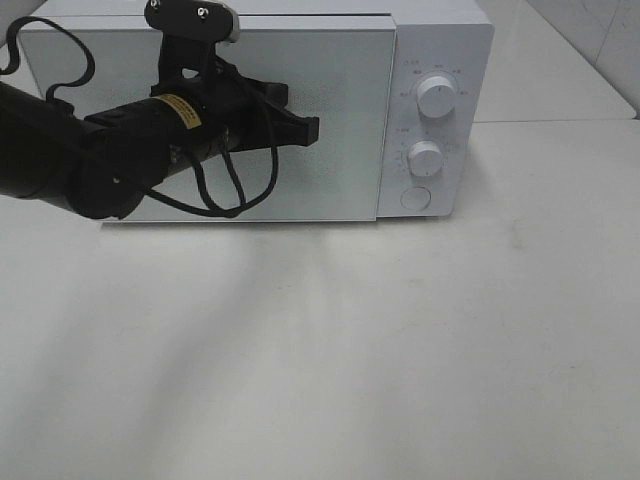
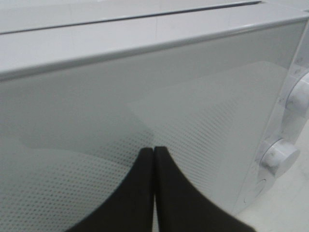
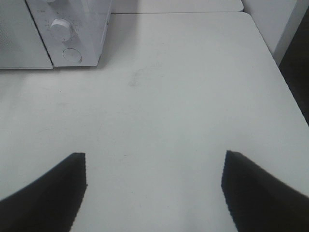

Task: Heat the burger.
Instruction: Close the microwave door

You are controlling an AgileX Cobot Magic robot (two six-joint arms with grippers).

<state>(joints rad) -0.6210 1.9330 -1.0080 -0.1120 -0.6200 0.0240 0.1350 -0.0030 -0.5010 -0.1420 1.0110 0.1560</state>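
Observation:
The burger is not in view in any frame. A white microwave (image 1: 330, 60) stands at the back of the table with its door (image 1: 340, 120) slightly open; it also shows in the left wrist view (image 2: 145, 96) and the right wrist view (image 3: 72, 29). My left gripper (image 1: 310, 130) is shut and empty, with its fingertips (image 2: 153, 151) close to the middle of the door front. My right gripper (image 3: 153, 166) is open and empty above the bare table, away from the microwave to the right; it does not show in the exterior view.
The microwave has two round knobs (image 1: 437, 97) (image 1: 425, 158) and a round button (image 1: 415, 197) on its right panel. The white table (image 1: 330, 350) ends at an edge on the right (image 3: 289, 92).

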